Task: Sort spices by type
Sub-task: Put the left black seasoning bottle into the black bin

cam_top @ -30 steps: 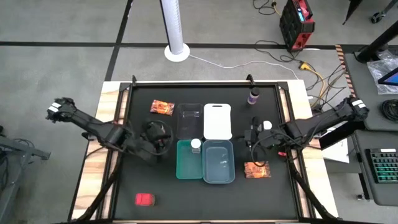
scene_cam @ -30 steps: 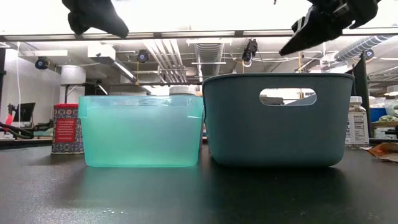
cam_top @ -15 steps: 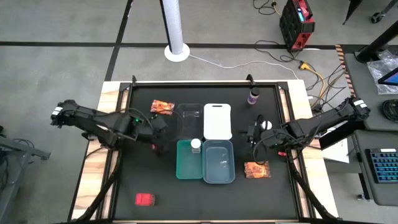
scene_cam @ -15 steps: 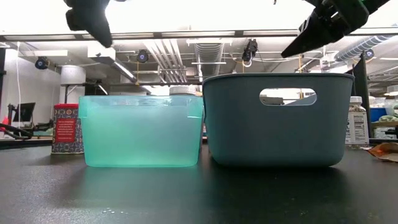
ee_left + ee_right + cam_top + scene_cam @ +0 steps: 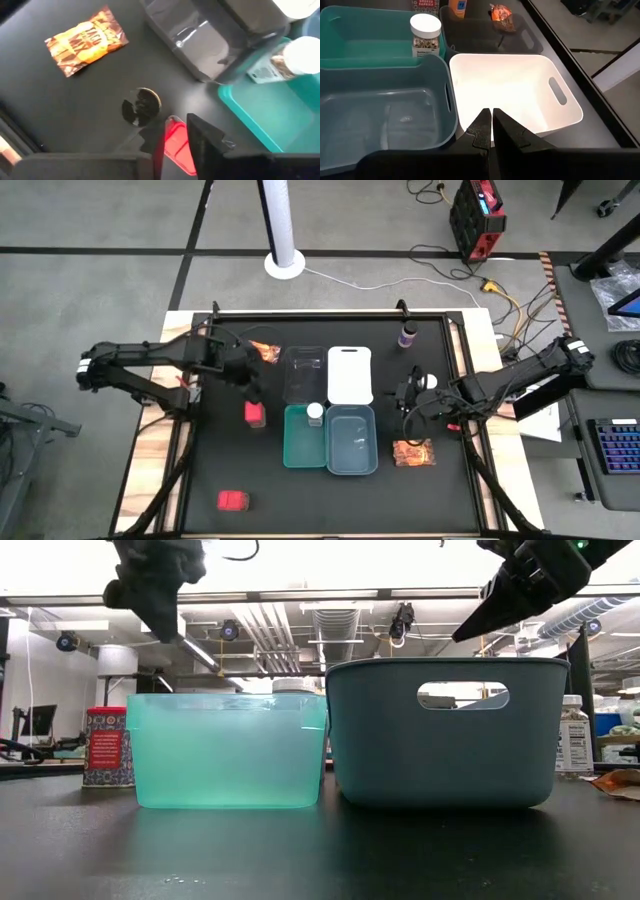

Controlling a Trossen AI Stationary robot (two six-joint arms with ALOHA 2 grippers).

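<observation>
Our left end effector (image 5: 254, 390) hangs just above the red box (image 5: 255, 414) beside the teal tray (image 5: 290, 448), fingers narrowly parted, holding nothing. If we descend off-centre, a finger could tip the box. Our right end effector (image 5: 488, 131) waits pinched shut by the white tray (image 5: 565, 105).

From overhead the left arm covers a small part of one orange packet (image 5: 266, 350), and the red box (image 5: 176, 145) sits almost wholly in view beside the left gripper's (image 5: 170, 150) fingers.

The left arm is reaching in across the table's left half, its left gripper (image 5: 254, 394) pointing down with fingers slightly parted. The right arm is hanging at the right side, right gripper (image 5: 492, 131) closed.
</observation>
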